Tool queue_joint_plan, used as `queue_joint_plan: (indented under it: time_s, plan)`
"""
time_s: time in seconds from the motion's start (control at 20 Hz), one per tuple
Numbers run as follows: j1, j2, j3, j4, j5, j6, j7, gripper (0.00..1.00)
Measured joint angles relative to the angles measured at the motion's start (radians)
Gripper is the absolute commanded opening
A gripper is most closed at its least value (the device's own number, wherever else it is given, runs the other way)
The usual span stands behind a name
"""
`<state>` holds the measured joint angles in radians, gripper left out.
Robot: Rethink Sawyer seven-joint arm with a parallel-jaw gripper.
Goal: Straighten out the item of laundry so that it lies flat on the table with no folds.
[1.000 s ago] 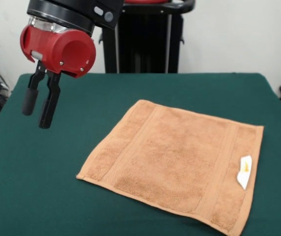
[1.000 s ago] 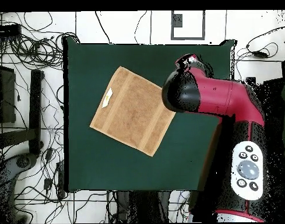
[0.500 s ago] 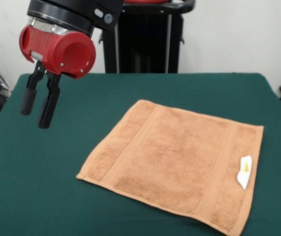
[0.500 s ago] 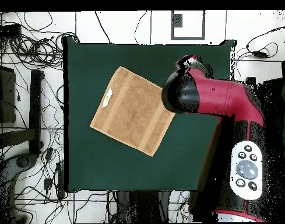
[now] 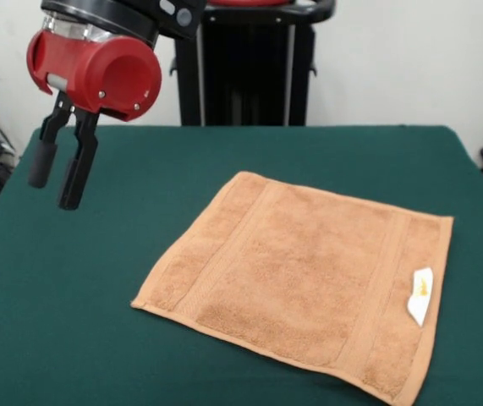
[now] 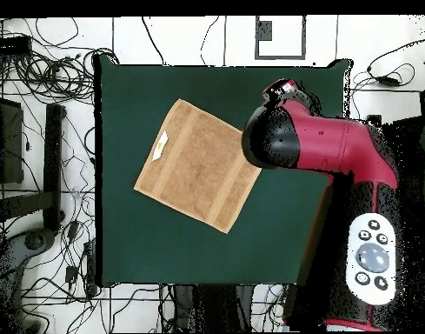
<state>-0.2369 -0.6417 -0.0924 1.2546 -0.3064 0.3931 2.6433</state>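
The orange-tan towel (image 5: 309, 283) is spread out flat on the green table (image 5: 139, 338), no folds or bunched spots that I can see. It sits turned at an angle to the table edges, kind of diamond-wise, so one corner points toward the far side and another hangs down near the front edge in the front view. You can make out the woven border bands running along two opposite sides, and the little white label (image 5: 419, 295) sits near the right-hand edge in the front view, slightly curled up off the cloth. From overhead the towel (image 6: 198, 164) lies left of the table's (image 6: 276, 235) middle, with the label (image 6: 161, 146) on its left edge.

The gripper (image 5: 52, 171) hangs in the air off to the left in the front view, well clear of the towel and above the bare green cloth. Its two black fingers (image 5: 74, 173) point down with a small gap between them and nothing held. The red wrist housing (image 5: 96, 72) sits right above them.

Overhead, the arm (image 6: 324, 161) comes in from the right side, and its dark rounded end covers the towel's right corner, so the gripper itself is hidden underneath there.

Behind the table stands the black pedestal (image 5: 245, 63).
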Motion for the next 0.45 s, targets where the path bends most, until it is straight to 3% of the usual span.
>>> queue_joint_plan:
  time_s: [0.45]
  plan:
    - [-0.004, -0.024, 0.008, 0.0, 0.0, 0.0, 0.0, 1.0]
